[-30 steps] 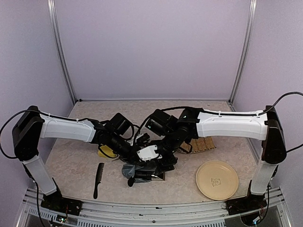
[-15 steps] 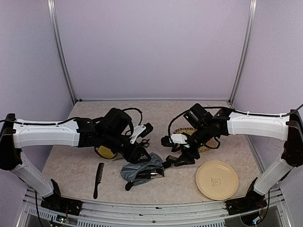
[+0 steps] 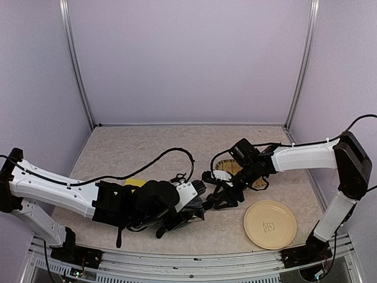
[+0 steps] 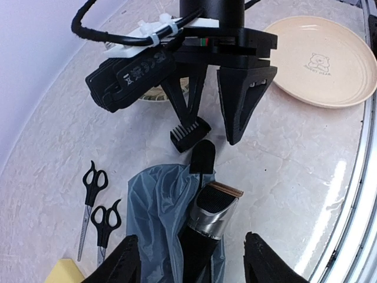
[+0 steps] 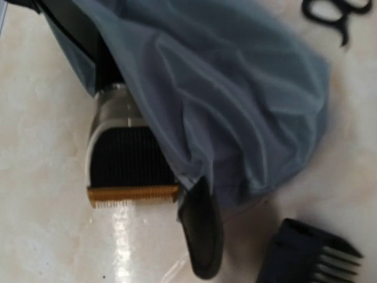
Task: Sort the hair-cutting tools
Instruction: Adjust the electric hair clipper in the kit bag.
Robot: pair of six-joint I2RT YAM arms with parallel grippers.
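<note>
Left pincer (image 4: 189, 242) and right pincer (image 4: 211, 132) both part open, empty.
If I close left on the electric clipper (image 4: 206, 227), the zip pouch (image 4: 156, 206) could snag.

My left wrist view shows only the tips of my left fingers (image 4: 128, 262); the bottom edge cuts off the rest. That edge also cuts the clipper (image 4: 209, 227), whose body is partly sunk in the pouch (image 4: 154, 212), and leaves just a corner of the yellow sponge (image 4: 60, 273). The guard (image 4: 189, 130) sits partly behind my right fingers (image 4: 238, 103). My right wrist view is blurred: the pouch covers the clipper's body, the top edge trims the scissors (image 5: 343, 23) to their handles, the bottom edge cuts the guard. From above, my left arm (image 3: 59, 188) hides most of the pouch and all but an end of the comb (image 3: 118, 240); the scissors there are too small to tell apart.
</note>
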